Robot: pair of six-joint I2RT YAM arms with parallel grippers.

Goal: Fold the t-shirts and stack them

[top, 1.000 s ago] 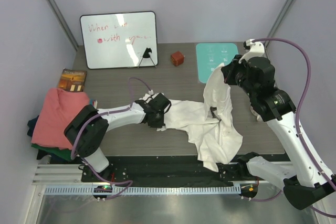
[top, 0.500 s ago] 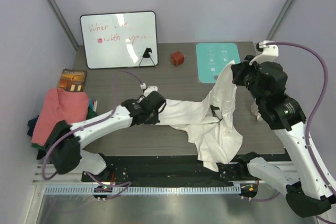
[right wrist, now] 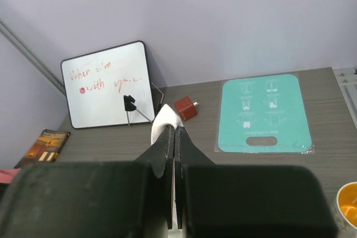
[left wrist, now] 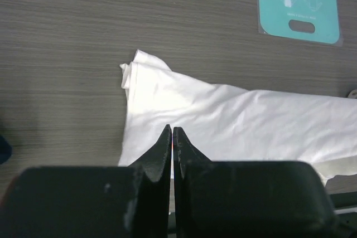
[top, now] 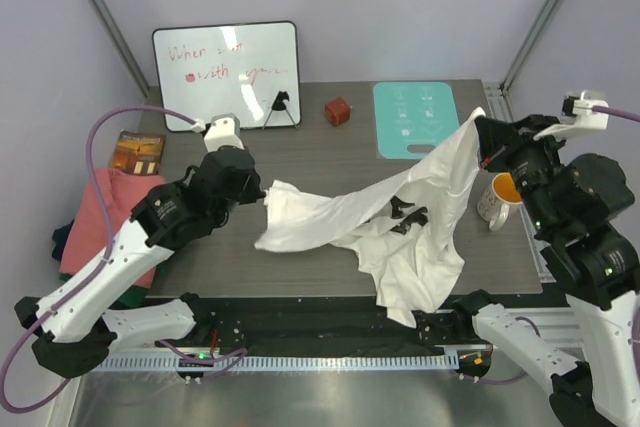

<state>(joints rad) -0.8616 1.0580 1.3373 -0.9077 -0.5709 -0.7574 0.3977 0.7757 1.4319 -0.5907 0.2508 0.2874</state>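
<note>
Left gripper (top: 262, 194): closed, empty, above my white t-shirt (top: 330, 217) — left end.
Right gripper (top: 483, 142): I clamp its right end.

Left of the white t-shirt (top: 420, 247), the left arm (top: 130, 247) covers part of the salmon-pink t-shirt (top: 95, 215). The darker shirts (top: 62, 240) beneath it show only as slivers, their colours hard to tell. Behind the white t-shirt, the red writing on the whiteboard (top: 226, 75) is clear enough to read. Right of it, the mug (right wrist: 347, 204) is cut off by the right wrist view's corner. The white t-shirt's near hem drops out of sight over the bench (top: 330, 157) edge, and only a tuft shows in the right claw (right wrist: 173, 132).
</note>
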